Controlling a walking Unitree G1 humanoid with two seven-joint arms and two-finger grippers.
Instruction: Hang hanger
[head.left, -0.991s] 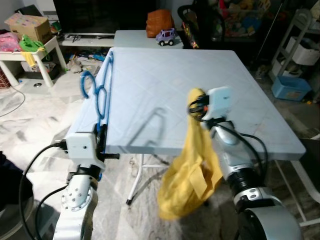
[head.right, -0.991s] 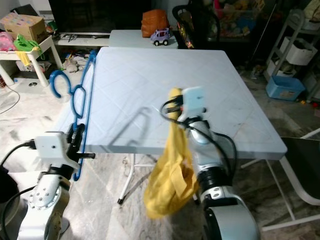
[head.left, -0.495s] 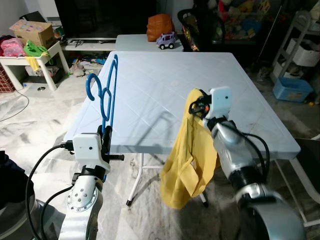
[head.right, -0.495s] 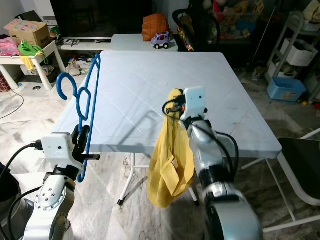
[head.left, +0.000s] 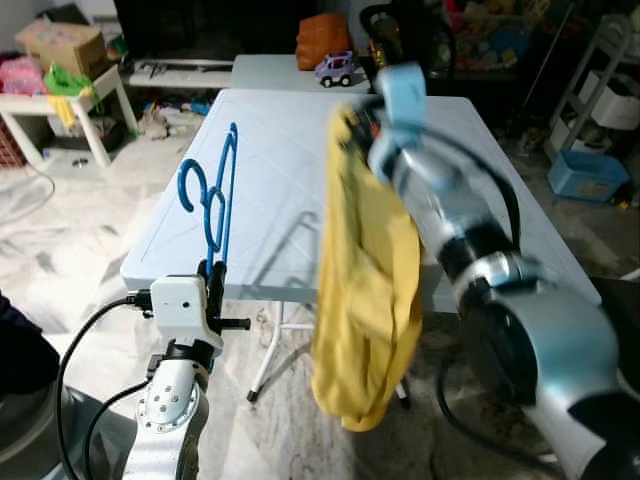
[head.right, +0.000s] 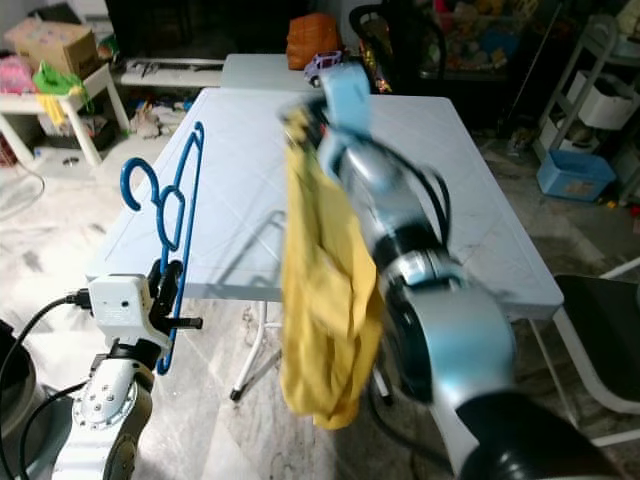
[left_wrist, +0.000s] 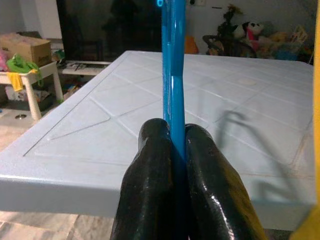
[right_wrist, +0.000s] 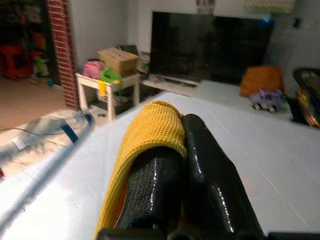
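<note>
My left gripper pinches the blue hanger upright at the table edge. My right gripper clamps a yellow garment, raised, hanging.

Pale blue table on marble floor, dark television behind.

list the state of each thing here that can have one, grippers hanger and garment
left gripper: shut on the blue hanger
blue hanger: held upright over the near left edge of the table, bare
right gripper: shut on the yellow garment
yellow garment: raised, hanging limp, not on the hanger
table: standing
</note>
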